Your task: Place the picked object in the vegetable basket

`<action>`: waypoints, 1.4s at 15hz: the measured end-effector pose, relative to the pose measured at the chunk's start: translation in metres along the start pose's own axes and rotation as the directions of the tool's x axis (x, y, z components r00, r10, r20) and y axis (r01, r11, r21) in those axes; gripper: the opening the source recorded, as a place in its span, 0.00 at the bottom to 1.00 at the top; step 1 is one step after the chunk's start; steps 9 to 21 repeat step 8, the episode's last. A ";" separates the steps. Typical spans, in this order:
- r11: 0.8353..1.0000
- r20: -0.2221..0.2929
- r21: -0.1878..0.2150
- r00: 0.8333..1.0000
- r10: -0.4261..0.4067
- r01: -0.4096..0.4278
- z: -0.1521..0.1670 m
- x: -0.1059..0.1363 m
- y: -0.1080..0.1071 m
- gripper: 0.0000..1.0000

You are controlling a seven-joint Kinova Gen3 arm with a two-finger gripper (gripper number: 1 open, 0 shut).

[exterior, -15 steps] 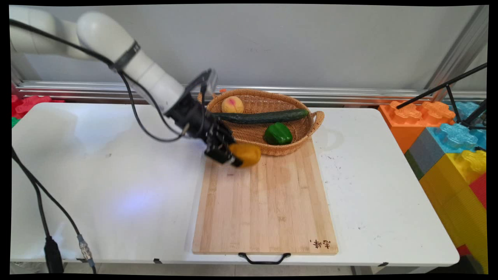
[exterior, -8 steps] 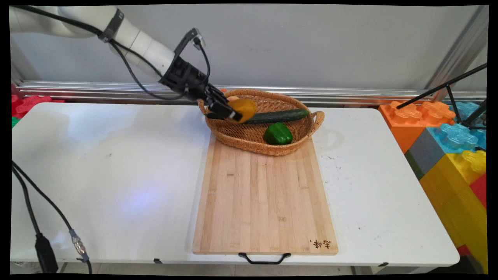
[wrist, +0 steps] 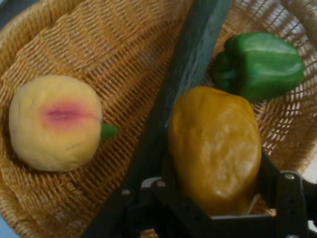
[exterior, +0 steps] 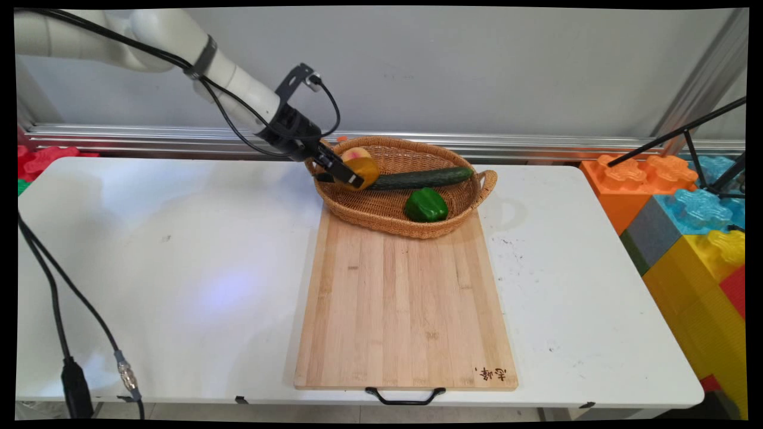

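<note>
- gripper (exterior: 347, 176) (wrist: 213, 198) pinching a yellow pepper (exterior: 363, 171) (wrist: 215, 146), one finger on each side of it
- pepper sticks out past the fingertips, held over the left end of the basket (exterior: 393, 223) (wrist: 74, 39)
- peach (exterior: 353, 155) (wrist: 54, 121) just beyond the fingers in the main view, left of them in the hand view, lying in the basket
- cucumber (exterior: 420, 177) (wrist: 183, 74) runs away from the fingertips across the basket, passing under the held pepper
- green pepper (exterior: 426, 205) (wrist: 260, 64) past the fingertips, off to the right in the hand view, in the basket too
- board (exterior: 405, 310) lies nearer the camera than the gripper, the basket's near edge resting on its far end
- all on the table (exterior: 149, 250)
</note>
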 end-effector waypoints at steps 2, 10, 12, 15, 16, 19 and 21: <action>1.000 0.011 -0.004 1.000 -0.024 0.024 0.011 0.000 -0.003 0.00; 0.997 0.008 -0.034 0.997 -0.074 0.074 0.023 0.006 0.001 1.00; 0.997 0.008 -0.034 0.997 -0.074 0.074 0.023 0.006 0.001 1.00; 0.997 0.008 -0.034 0.997 -0.074 0.074 0.023 0.006 0.001 1.00; 0.997 0.008 -0.034 0.997 -0.074 0.074 0.023 0.006 0.001 1.00; 0.997 0.008 -0.034 0.997 -0.074 0.074 0.023 0.006 0.001 1.00; 0.997 0.008 -0.034 0.997 -0.074 0.074 0.023 0.006 0.001 1.00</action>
